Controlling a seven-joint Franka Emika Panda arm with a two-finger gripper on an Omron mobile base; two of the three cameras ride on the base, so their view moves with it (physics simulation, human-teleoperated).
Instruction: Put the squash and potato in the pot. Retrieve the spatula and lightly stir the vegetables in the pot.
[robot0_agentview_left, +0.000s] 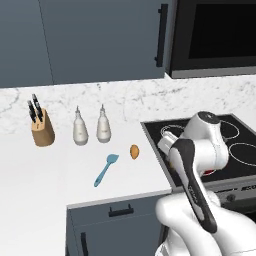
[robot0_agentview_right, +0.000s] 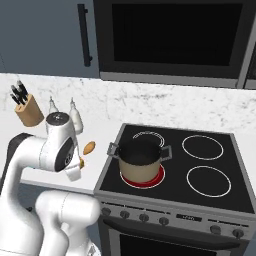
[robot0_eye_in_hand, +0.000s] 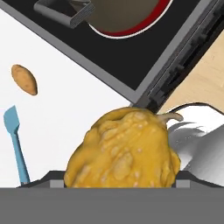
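The lumpy golden-yellow squash (robot0_eye_in_hand: 122, 153) looms at the bottom of the hand view, held between my gripper's (robot0_eye_in_hand: 117, 180) dark fingertips above the white counter, close to the stove's front left corner. The right base view shows a sliver of the squash (robot0_agentview_right: 81, 162) at the hand. The orange-tan potato (robot0_agentview_left: 134, 151) (robot0_agentview_right: 89, 147) (robot0_eye_in_hand: 24, 79) lies on the counter just left of the stove. Beside it lies the light blue spatula (robot0_agentview_left: 105, 169) (robot0_eye_in_hand: 15, 140). The beige pot (robot0_agentview_right: 141, 161) (robot0_eye_in_hand: 118, 15) stands on the glowing front left burner, with nothing visible inside.
A knife block (robot0_agentview_left: 42, 128) and two white bottles (robot0_agentview_left: 80, 129) (robot0_agentview_left: 103, 126) stand at the back of the counter (robot0_agentview_left: 45, 170). The black stove top (robot0_agentview_right: 210, 165) has three bare burners. A microwave sits above it, with cabinets to the left.
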